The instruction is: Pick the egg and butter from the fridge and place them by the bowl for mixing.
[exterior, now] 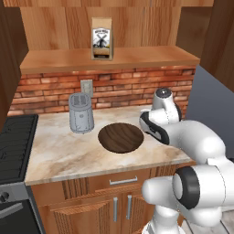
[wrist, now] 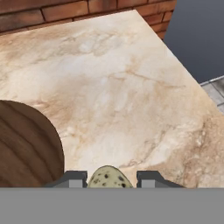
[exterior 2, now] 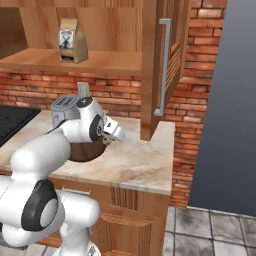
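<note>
A pale speckled egg (wrist: 108, 178) sits between my two dark fingertips, and my gripper (wrist: 110, 179) is shut on it just above the marble counter (wrist: 131, 96). The dark brown wooden bowl (wrist: 24, 144) lies close by on the left of the hand view. In the left base view the bowl (exterior: 120, 137) rests mid-counter with my wrist over its right rim. In the right base view my gripper (exterior 2: 107, 141) hangs at the bowl's (exterior 2: 82, 151) right side. A plain grey wall (exterior 2: 220, 100) rises beyond the counter's right end. The butter is out of view.
A silver toaster (exterior: 81, 113) stands left of the bowl by the brick wall. A coffee bag (exterior: 101, 38) sits on the wooden shelf above. A black stove (exterior: 13, 146) borders the counter's left. An open cabinet door (exterior 2: 167, 60) hangs over the counter's right end.
</note>
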You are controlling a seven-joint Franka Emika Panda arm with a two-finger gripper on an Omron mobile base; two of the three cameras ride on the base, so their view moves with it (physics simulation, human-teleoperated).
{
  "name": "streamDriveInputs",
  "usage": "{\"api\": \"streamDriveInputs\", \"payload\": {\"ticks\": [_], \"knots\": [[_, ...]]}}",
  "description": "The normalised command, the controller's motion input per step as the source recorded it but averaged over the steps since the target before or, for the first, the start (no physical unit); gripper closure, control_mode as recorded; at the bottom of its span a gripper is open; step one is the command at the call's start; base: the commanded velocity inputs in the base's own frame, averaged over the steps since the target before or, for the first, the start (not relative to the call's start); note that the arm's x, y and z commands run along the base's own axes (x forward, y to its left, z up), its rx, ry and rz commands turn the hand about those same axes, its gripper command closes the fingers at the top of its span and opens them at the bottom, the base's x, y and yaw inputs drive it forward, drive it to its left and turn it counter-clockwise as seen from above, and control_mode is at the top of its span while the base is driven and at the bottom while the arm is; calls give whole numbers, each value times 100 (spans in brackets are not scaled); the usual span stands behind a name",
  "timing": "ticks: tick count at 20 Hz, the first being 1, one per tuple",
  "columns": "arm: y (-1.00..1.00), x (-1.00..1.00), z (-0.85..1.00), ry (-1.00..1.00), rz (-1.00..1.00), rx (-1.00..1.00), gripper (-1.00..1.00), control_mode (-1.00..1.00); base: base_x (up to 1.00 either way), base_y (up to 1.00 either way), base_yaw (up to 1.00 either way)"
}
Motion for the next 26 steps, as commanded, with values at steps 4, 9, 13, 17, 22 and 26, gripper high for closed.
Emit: {"api": "streamDriveInputs", "payload": {"ticks": [4,9,13,17,22,26], "knots": [[-3,47,-32,0,4,0,100,-100,0,0,0],[-8,31,-25,0,11,2,100,-100,0,0,0],[-8,26,-20,0,12,3,100,-100,0,0,0],[-2,2,-2,0,2,0,100,-100,0,0,0],[0,10,-19,0,0,0,100,-100,0,0,0],[0,24,-24,0,0,0,100,-100,0,0,0]]}}
